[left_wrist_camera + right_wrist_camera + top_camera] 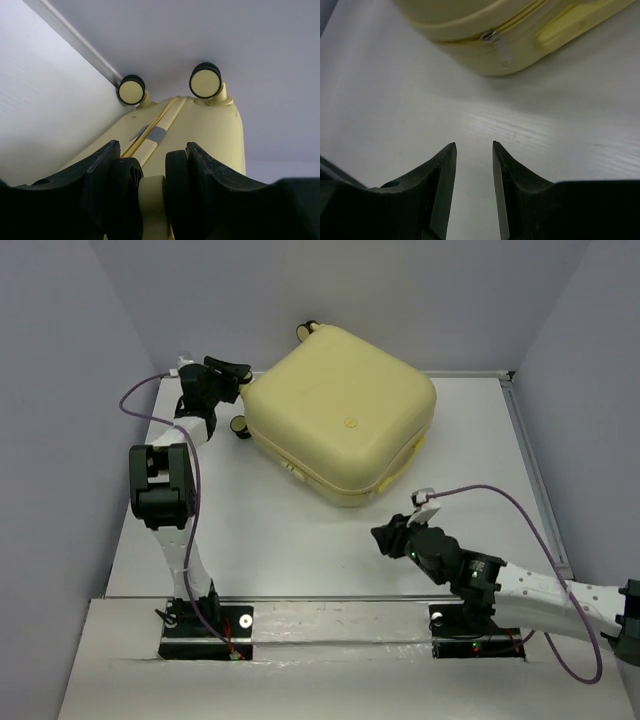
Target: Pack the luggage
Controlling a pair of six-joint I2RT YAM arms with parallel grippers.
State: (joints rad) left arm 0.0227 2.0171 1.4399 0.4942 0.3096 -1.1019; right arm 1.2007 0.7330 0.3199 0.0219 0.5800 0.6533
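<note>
Item 1: large pale yellow hard-shell suitcase point(340, 420) w/ rounded corners. Shut, lying flat on white table point(300, 540), centre-back, turned at an angle to the table edges. Wheel end faces back-left.

Item 2: L gripper point(238, 375), black, two-finger, at suitcase's left corner. In left wrist view its fingers point(100, 170) are clenched on a black-and-cream caster wheel point(150, 195), one finger against each side. Two more casters beyond, far end point(132, 90) point(205, 82). Small grey tape patch point(156, 134) across the seam between shell halves.

Item 3: R gripper point(385, 537), black, low over bare table, near-right, apart from suitcase. Released; narrow gap between fingers, nothing in it. Points toward suitcase's near corner, where silver zip pull point(502, 52) hangs from the zip line. Yellow side handle point(565, 25) just right of it.
</note>
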